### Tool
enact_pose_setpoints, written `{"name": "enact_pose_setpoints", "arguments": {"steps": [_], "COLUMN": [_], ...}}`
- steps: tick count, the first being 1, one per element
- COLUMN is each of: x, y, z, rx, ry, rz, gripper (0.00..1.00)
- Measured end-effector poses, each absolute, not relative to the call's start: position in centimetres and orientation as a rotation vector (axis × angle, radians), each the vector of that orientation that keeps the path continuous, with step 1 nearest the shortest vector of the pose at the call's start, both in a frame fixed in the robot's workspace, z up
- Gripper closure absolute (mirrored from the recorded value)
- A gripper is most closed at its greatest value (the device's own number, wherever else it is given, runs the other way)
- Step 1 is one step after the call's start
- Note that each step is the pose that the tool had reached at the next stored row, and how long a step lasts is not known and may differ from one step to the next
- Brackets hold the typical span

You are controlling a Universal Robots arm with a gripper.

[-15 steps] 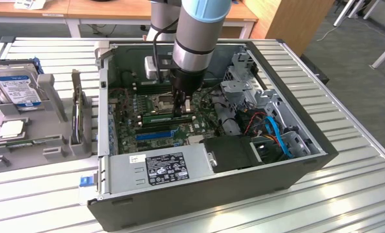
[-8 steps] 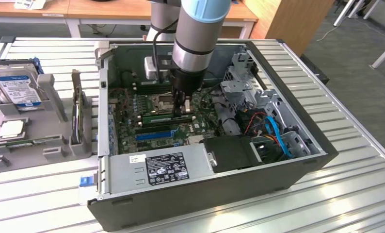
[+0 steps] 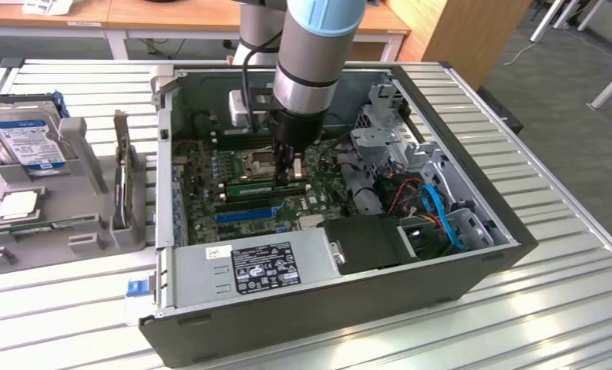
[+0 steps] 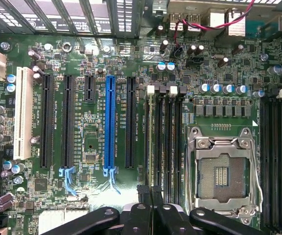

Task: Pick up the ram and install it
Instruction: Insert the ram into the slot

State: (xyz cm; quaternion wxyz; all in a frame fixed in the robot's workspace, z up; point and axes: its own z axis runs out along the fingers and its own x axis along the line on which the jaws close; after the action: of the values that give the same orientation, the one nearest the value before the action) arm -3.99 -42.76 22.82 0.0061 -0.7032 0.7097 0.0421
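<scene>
Exterior view: gripper is down inside the open computer case, fingers pinched together on the ram. Ram stands on edge along the black memory slots, just near of the processor socket and far of the blue slot. Wrist view looks straight down on the slots.

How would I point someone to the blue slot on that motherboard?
Look into the open computer case lying on its side, at the green motherboard on its floor. Among the long parallel slots, the blue slot is the only one of that colour: black slots flank it and a white slot ends the row.
</scene>
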Motion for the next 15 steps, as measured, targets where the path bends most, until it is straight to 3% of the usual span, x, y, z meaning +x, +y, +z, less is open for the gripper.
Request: {"name": "enact_pose_setpoints", "arguments": {"steps": [15], "x": [-4.02], "y": [-42.76], "z": [22.63], "rx": [-2.200], "ry": [2.221], "rz": [0.132], "gripper": [0.88]}}
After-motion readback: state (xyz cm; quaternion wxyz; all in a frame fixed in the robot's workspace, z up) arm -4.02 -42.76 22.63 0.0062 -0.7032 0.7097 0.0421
